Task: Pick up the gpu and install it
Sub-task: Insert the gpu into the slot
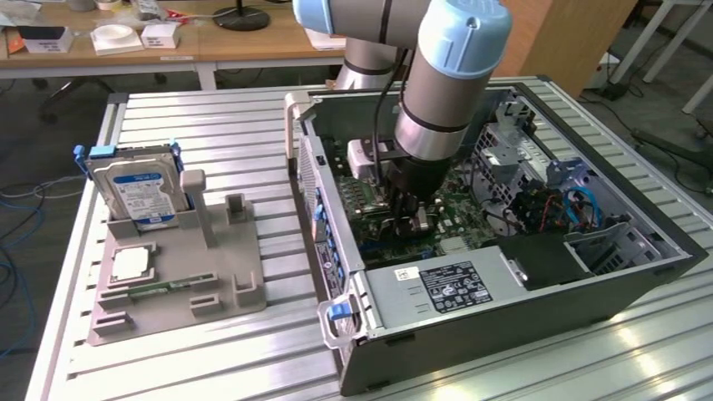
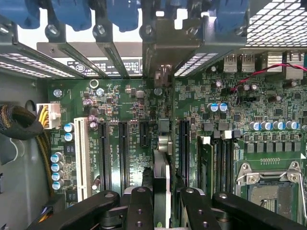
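Gripper (image 2: 162, 201) pinches the gpu (image 2: 162, 163) edge-on over the motherboard (image 2: 124, 105); best keep the card upright, edge lined along the slot (image 2: 144, 134).

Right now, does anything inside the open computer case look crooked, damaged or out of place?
Nothing stands out. The gripper holds the gpu edge-on and straight above the motherboard, in line with the black slots. The red wire loops loosely over the board, but it lies apart from the card.

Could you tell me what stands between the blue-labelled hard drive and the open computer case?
In the exterior view, between hard drive and case: the grey holder's upright posts, then bare slatted table.
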Action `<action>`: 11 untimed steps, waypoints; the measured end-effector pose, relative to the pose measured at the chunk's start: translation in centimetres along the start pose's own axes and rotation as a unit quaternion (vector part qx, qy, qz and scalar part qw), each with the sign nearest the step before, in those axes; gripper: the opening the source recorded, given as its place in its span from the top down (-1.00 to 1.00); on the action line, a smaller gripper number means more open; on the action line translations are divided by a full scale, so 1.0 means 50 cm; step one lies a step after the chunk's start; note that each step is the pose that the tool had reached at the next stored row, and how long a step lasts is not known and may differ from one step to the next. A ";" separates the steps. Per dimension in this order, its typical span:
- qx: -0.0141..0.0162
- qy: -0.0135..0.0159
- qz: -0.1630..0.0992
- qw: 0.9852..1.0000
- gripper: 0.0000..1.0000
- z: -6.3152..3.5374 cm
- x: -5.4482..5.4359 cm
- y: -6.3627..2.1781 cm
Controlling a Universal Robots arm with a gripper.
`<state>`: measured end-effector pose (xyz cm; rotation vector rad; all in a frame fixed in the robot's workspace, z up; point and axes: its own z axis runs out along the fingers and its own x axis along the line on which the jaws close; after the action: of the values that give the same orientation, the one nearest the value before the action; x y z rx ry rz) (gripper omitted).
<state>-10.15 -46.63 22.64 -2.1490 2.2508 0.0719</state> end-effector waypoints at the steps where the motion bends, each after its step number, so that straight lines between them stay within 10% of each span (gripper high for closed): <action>1: 0.000 0.000 0.000 1.000 0.47 -0.001 0.000 0.000; 11: 0.000 0.000 0.000 1.000 0.33 -0.029 -0.002 0.000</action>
<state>-10.15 -46.63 24.10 -2.1489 2.2507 0.0718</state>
